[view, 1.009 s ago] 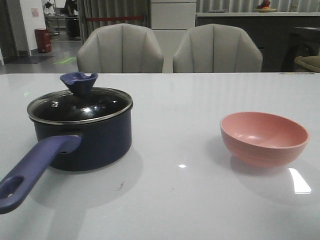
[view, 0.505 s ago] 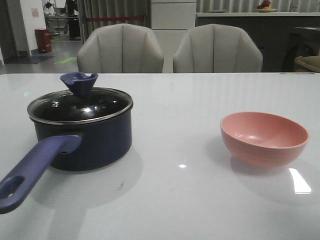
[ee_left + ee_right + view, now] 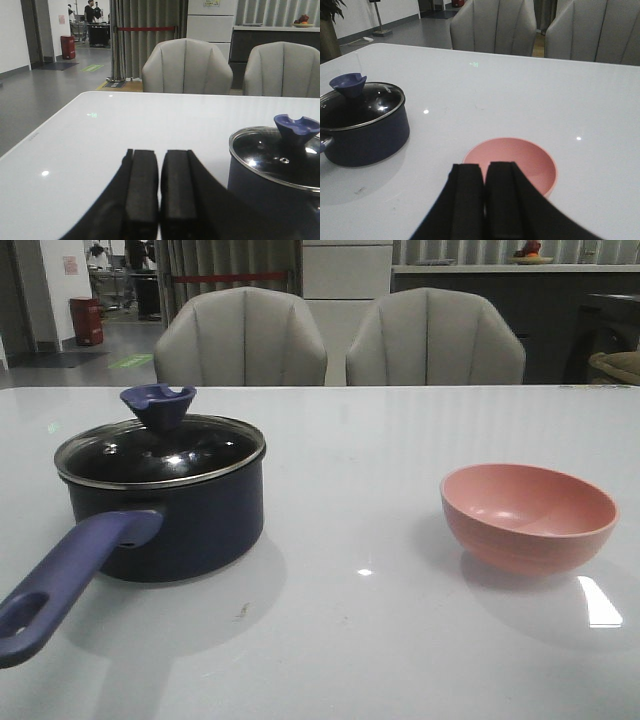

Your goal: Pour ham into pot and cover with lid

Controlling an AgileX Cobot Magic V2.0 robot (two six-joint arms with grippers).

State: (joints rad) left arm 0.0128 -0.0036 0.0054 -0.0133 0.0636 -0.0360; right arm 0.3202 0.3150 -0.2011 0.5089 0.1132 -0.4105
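A glossy white worktop carries a pot and a bowl, well apart.

The pot is a dark navy saucepan with straight sides. Its long purplish-blue handle, pierced by a hole near the end, runs from the pot wall toward the robot and to its left. The lid sits flat on the pot: round glass with a silver metal rim and a blue notched knob standing upright on top. The ham cannot be seen; the glass reads dark.

The bowl is salmon-pink, round and matte, with nothing visible inside.

The left gripper has its two black padded fingers pressed almost together, holding nothing; the pot stands just beside it, on its right. The right gripper is likewise closed and holds nothing; the bowl lies just ahead of its fingertips, the pot farther off to its left.

Two grey padded chairs stand behind the worktop.
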